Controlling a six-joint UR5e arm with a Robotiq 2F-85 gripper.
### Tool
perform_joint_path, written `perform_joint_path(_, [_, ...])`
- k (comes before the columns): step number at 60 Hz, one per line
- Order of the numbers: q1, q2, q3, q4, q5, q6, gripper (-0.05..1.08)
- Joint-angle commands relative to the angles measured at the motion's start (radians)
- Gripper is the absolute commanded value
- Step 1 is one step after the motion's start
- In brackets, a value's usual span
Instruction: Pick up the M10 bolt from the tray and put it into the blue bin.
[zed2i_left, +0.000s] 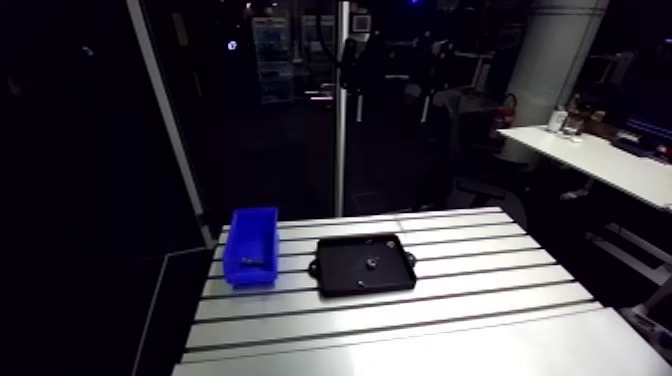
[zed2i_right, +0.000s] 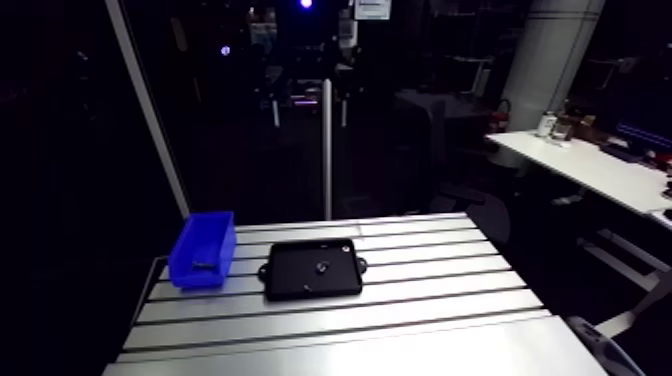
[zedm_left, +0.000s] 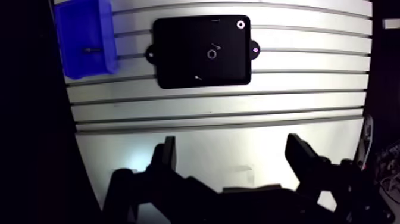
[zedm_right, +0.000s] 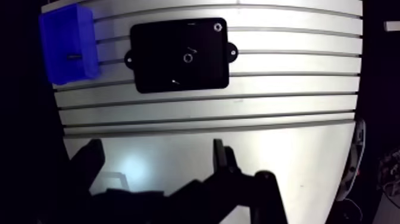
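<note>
A black tray (zedm_left: 178, 59) lies on the slotted table, well ahead of my gripper (zedm_left: 232, 143). Small parts lie on it: a ring-shaped piece (zedm_left: 211, 53) near the middle, a pale washer (zedm_left: 240, 24) in one corner and a tiny sliver (zedm_left: 198, 77). They are too small to tell which is the bolt. Beside the tray stands the blue bin (zedm_left: 77, 24), with a short dark bolt-like piece (zedm_left: 91, 50) inside. My gripper hangs high over the near, smooth part of the table, its fingers (zedm_left: 168, 158) wide apart and holding nothing. It does not show in the arm view.
In the arm view the blue bin (zed2i_left: 250, 240) stands at the table's back left, with the tray (zed2i_left: 340, 285) just right of it. A vertical metal post (zed2i_left: 342, 130) rises behind the table. The table's left edge (zedm_left: 71, 119) runs close by the bin.
</note>
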Motion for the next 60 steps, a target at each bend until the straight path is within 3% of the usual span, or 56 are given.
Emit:
perform_joint_path(1, [0.0, -0.001, 0.001, -0.002, 0.0, 0.0, 0.01])
perform_joint_path(60, [0.001, -0.004, 0.0, -0.003, -0.002, 0.0, 0.01])
